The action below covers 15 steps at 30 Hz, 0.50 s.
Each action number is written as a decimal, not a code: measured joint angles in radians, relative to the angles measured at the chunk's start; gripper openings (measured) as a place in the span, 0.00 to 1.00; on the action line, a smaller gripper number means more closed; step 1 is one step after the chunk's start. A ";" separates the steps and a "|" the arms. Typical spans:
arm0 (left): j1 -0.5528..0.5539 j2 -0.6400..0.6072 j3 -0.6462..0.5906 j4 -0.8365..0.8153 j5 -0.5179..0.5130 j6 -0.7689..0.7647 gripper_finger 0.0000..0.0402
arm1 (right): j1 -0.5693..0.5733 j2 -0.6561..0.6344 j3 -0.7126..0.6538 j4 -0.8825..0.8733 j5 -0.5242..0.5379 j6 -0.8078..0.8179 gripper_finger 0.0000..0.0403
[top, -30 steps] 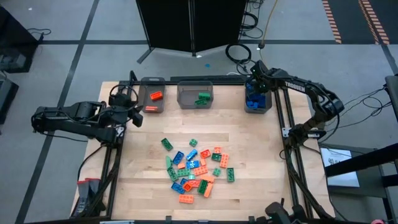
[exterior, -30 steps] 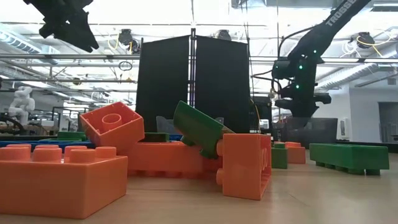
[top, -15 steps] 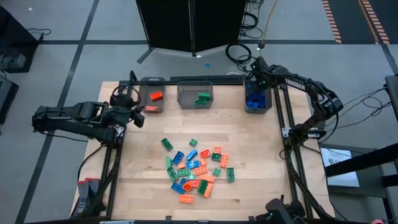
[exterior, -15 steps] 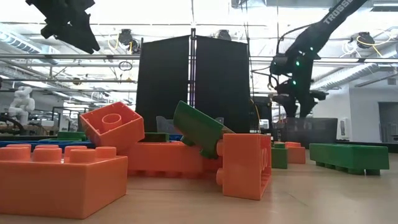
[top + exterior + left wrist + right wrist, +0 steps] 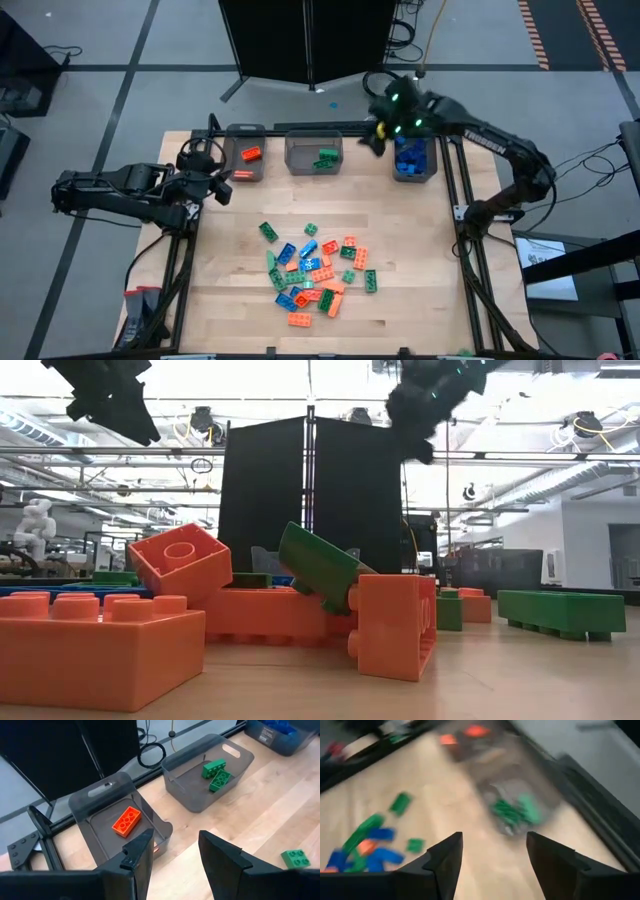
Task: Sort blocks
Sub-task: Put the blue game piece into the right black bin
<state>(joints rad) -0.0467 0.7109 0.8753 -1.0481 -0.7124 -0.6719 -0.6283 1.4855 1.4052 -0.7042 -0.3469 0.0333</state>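
A pile of orange, green and blue blocks (image 5: 312, 270) lies on the wooden table's middle near part. Three grey bins stand along the far edge. The left one (image 5: 245, 155) holds orange blocks (image 5: 126, 821), the middle one (image 5: 314, 152) green blocks (image 5: 216, 772), and the right one (image 5: 414, 160) blue blocks. My left gripper (image 5: 175, 855) hovers open beside the left bin (image 5: 222, 188), with nothing between its fingers. My right gripper (image 5: 494, 855) is open and holds nothing. It hangs high between the middle and right bins (image 5: 375, 140).
A black panel (image 5: 305, 40) stands behind the table's far edge, with cables (image 5: 385, 85) on the floor beside it. Dark frame posts (image 5: 455, 200) run along both table sides. Bare wood (image 5: 400, 230) lies between the pile and the bins.
My right gripper has risen from over the bin of blue blocks and swung toward the table's left, turning as it went. It now hangs high near the middle bin. My left arm has kept still. The blocks and bins have not moved.
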 joint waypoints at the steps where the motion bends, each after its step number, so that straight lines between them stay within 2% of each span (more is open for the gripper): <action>1: 0.000 0.000 0.000 0.000 0.000 0.005 0.40 | 0.049 0.002 0.000 0.015 0.002 -0.021 0.53; 7: 0.000 0.000 0.000 0.000 -0.001 0.007 0.40 | 0.288 0.065 -0.001 0.170 0.038 -0.113 0.53; 12: 0.000 0.000 0.000 -0.001 -0.001 0.007 0.40 | 0.397 0.133 -0.001 0.321 0.115 -0.185 0.53; 15: 0.000 0.000 0.000 -0.001 -0.001 0.004 0.40 | 0.438 0.187 -0.001 0.399 0.117 -0.202 0.53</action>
<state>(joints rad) -0.0467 0.7109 0.8753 -1.0489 -0.7132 -0.6674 -0.1906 1.6726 1.4044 -0.3055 -0.2302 -0.1684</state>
